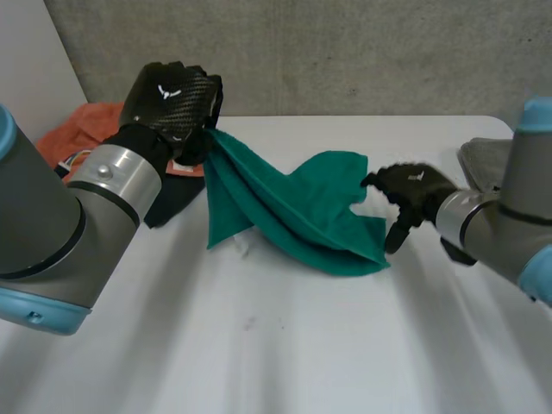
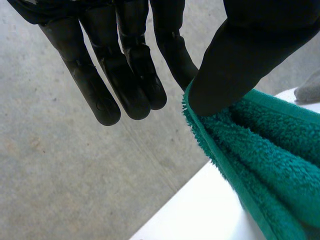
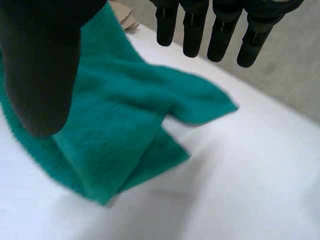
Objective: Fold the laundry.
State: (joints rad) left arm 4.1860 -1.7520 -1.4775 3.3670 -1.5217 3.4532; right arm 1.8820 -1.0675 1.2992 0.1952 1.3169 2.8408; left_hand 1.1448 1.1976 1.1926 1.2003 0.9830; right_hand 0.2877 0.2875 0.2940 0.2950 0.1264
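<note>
I work at a flat white table [image 1: 285,345] with a smooth matt top and a faint dark smudge [image 1: 250,323] near its middle. Behind it stands a rough grey concrete wall [image 1: 345,52], and a plain white panel [image 1: 30,69] leans in at my far left. On the table's far left corner lies a crumpled orange cloth [image 1: 82,125], with a dark black cloth [image 1: 172,203] touching it on the near side. Well apart, at the far right edge, rests a rumpled grey cloth [image 1: 483,159].

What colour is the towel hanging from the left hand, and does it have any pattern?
Plain teal-green towel, no pattern; the left wrist view shows it best.
</note>
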